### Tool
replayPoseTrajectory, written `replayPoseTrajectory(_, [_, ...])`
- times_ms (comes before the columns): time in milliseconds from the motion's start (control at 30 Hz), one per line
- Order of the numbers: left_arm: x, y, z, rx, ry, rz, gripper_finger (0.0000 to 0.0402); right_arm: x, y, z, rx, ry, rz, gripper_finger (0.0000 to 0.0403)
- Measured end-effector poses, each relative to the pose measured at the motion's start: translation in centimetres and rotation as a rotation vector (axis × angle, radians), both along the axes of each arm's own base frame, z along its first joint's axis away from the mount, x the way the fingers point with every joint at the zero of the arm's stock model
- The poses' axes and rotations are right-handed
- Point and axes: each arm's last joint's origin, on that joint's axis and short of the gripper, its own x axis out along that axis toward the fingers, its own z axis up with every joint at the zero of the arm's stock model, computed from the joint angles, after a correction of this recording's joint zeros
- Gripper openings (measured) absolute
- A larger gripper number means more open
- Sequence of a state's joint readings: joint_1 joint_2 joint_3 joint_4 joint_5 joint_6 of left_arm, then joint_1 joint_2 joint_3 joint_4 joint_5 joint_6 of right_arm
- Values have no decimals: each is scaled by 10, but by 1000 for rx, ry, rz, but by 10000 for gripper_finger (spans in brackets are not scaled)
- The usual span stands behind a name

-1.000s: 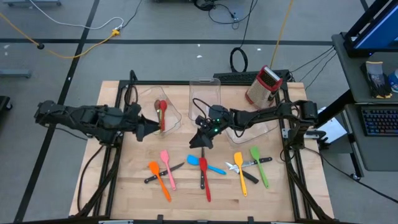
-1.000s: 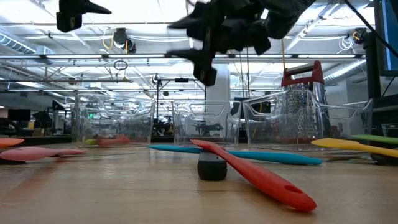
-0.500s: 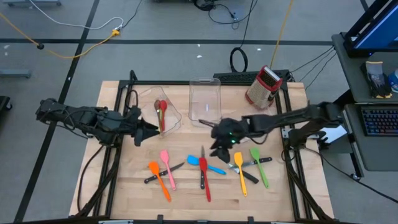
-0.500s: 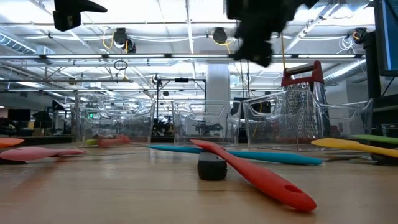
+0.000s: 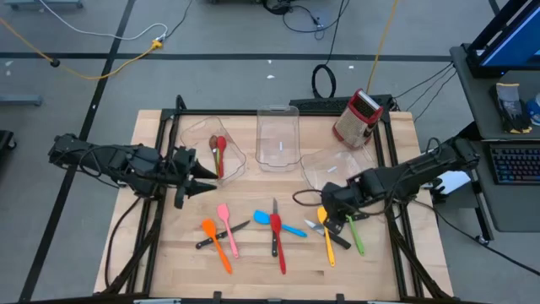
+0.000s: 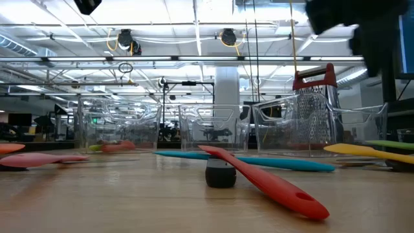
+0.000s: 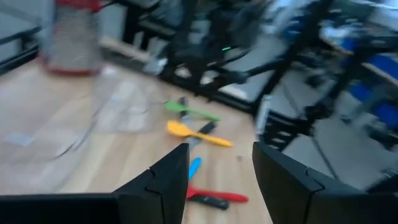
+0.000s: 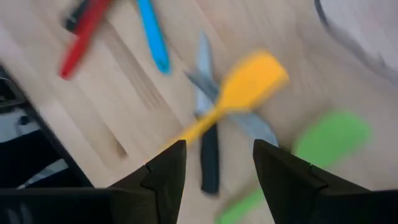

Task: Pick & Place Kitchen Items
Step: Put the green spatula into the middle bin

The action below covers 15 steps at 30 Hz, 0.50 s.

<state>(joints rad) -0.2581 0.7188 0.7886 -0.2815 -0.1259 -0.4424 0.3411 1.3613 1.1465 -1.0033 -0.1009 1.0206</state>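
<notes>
Hovering over the worktop (image 5: 169,253), the right pincer (image 5: 331,213) hangs with jaws spread and empty just above the yellow spatula (image 5: 326,232), which lies crossed over a black-handled knife (image 5: 331,233) with the green spatula (image 5: 352,225) just beside it. This looks like the reach before a pick: next comes a descent to straddle the yellow handle and close. Well apart from that spatula, the left pincer (image 5: 187,181) waits spread and empty.

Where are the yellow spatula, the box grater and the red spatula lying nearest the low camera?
yellow spatula (image 8: 252,78), right wrist view, on its blade.
box grater (image 5: 358,117), high view, on its metal body.
red spatula (image 6: 265,180), low view, midway along its handle.
</notes>
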Motion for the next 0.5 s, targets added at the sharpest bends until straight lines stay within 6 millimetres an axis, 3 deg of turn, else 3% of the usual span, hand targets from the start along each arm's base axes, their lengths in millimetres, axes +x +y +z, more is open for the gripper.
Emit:
replayPoseTrajectory(267, [5,-3,-37,8,-74,-59,182,-22,25,0,-20,98,-69,183])
replayPoseTrajectory(500, [-8,1,-64,3,-131,-53,182,-31,41,0,0,123,-133,183])
